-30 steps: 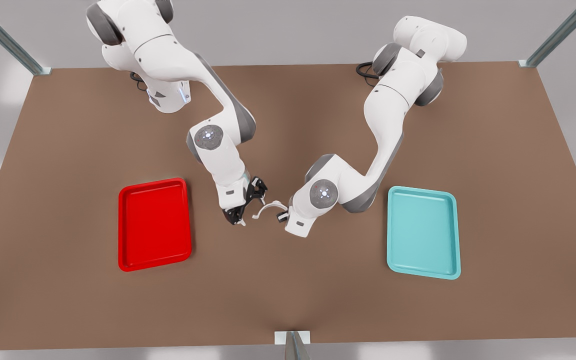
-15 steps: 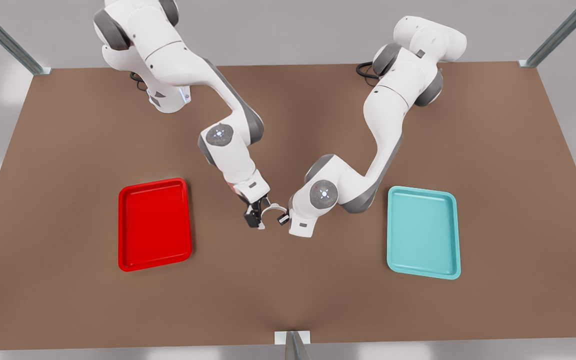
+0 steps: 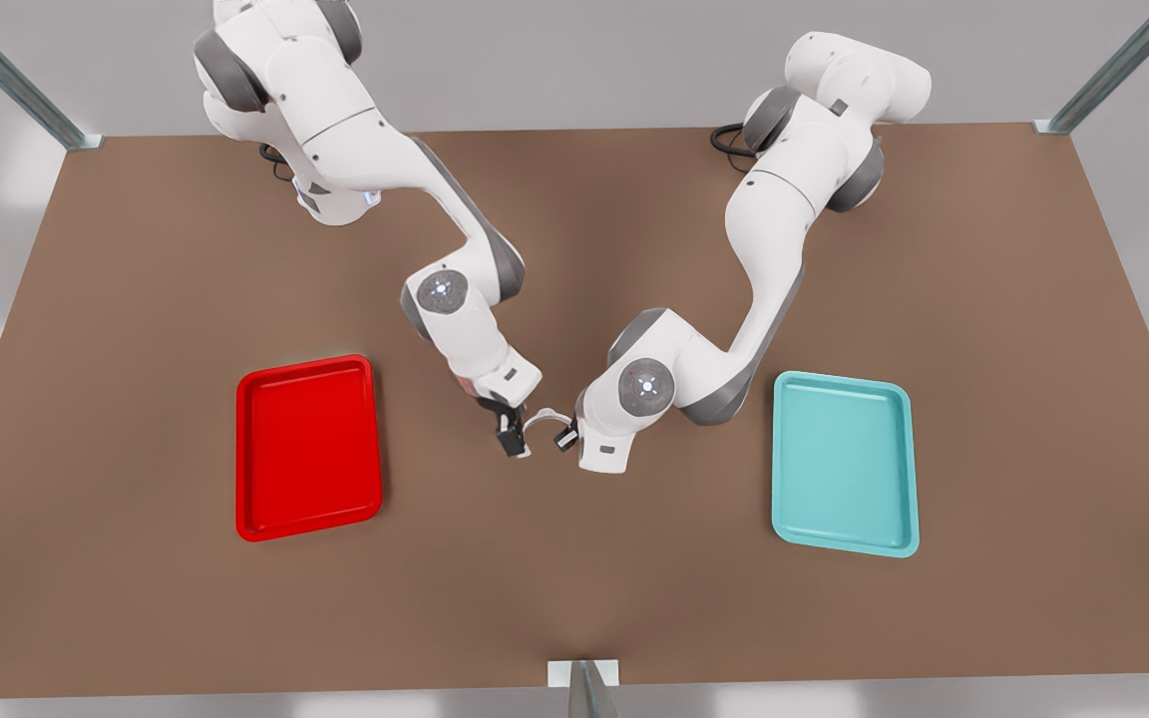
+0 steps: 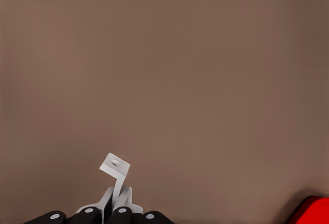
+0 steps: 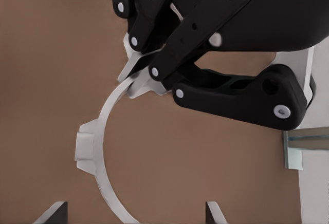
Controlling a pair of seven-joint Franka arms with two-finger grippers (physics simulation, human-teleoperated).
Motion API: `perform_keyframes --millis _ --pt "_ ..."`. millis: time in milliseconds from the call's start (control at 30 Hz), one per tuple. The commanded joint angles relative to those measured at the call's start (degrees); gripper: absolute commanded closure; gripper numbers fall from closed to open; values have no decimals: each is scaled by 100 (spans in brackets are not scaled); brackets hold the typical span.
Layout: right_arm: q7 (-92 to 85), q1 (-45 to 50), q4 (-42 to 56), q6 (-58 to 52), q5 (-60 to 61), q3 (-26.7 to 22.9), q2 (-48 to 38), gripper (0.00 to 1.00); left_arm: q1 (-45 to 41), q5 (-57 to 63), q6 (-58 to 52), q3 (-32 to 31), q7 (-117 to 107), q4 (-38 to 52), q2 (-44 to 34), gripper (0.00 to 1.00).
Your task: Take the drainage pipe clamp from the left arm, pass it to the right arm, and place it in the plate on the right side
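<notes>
Two grippers meet just below the middle of the front view, above the brown table [image 3: 574,608]. The arm that comes in from the upper right of that frame is the left arm, and its left gripper [image 3: 565,436] holds the drainage pipe clamp [image 3: 540,418]. In the left wrist view I see its black fingers [image 4: 121,216] pressed together at the bottom edge of the frame, with one end of the white strip pinched between them and one flat tab standing out past them. The clamp is off the table, in the small gap between the two grippers.

The arm from the upper left of the front view is the right arm. Its right gripper [image 3: 512,436] is at the other end of the clamp. In the right wrist view its two grey fingertips [image 5: 55,211] sit far apart at the bottom of the frame, so it is wide open, and the curved strip passes between them without touching either tip that I can see. The left gripper is in the upper part of that frame, gripping the upper end of the strip.

The red plate [image 3: 307,449] lies at the left of the front view, well apart from the clamp. A teal tray [image 3: 842,464] lies at the right.
</notes>
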Motion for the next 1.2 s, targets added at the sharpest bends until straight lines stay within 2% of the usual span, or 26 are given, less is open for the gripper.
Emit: perform_keyframes --millis 0,200,300,467,500,533,567,933,1167 --pt "-1244 35 18 607 41 19 165 0 0 -12 54 -2 -247 3 -10 79" --pt "-1200 61 88 879 41 19 367 1 0 -12 71 -2 -265 12 -10 79" --pt "-1165 70 97 897 41 28 385 12 0 -12 150 -2 -282 12 -10 79" --pt "-1165 96 159 888 41 28 385 79 0 -12 159 -2 -300 12 -10 79" --pt "-1156 123 159 888 41 19 385 79 0 -12 159 -2 -353 12 -10 79" --pt "-1156 123 159 888 50 19 385 79 0 -12 168 -2 -361 12 -10 31" --pt "-1139 123 159 888 58 19 385 79 0 -21 211 7 -519 12 -10 1" --pt "-1147 35 246 879 58 28 481 79 62 -47 -52 -11 -564 20 -63 0" --pt "-1147 44 246 879 50 19 490 79 220 -65 -1115 -11 -564 38 -758 0"
